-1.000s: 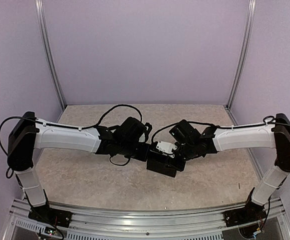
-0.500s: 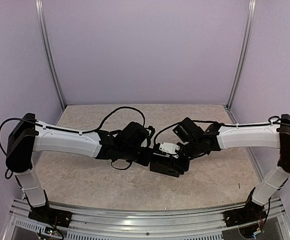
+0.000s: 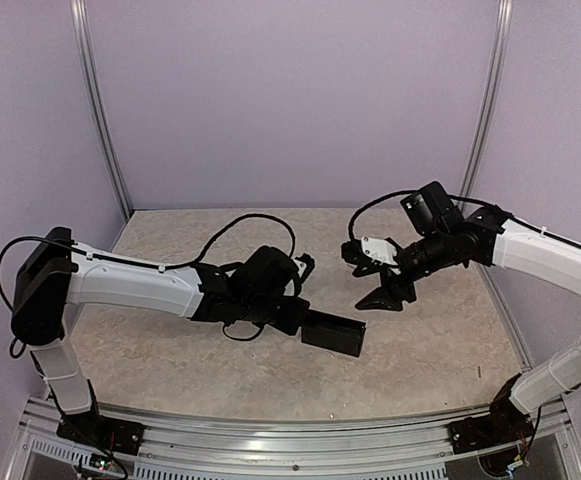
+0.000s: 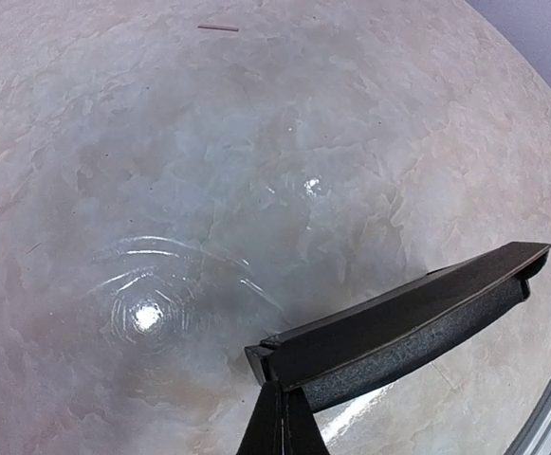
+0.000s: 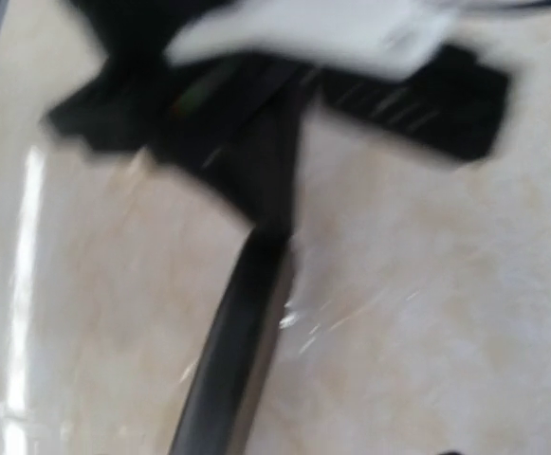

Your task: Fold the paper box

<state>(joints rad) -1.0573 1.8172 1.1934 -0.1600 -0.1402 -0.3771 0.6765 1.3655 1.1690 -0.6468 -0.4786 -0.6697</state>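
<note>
The paper box [image 3: 332,334] is a slim matte black rectangular box, held just above the table near its middle. My left gripper [image 3: 302,321] is shut on the box's left end. In the left wrist view its fingers [image 4: 282,417] pinch a near corner of the paper box [image 4: 408,318], which runs off to the right with one long grey side showing. My right gripper [image 3: 373,277] hangs open above the table, up and to the right of the box, touching nothing. The right wrist view is blurred; my left gripper [image 5: 237,351] shows in it, holding the box.
The beige marbled table [image 3: 170,360] has lilac walls behind and at both sides. A metal rail [image 3: 290,440] runs along the near edge. Black cables [image 3: 240,222] loop over both wrists.
My right gripper has let go of the box, opened and swung up and away to the right. The left arm still holds the box, now slightly further right.
</note>
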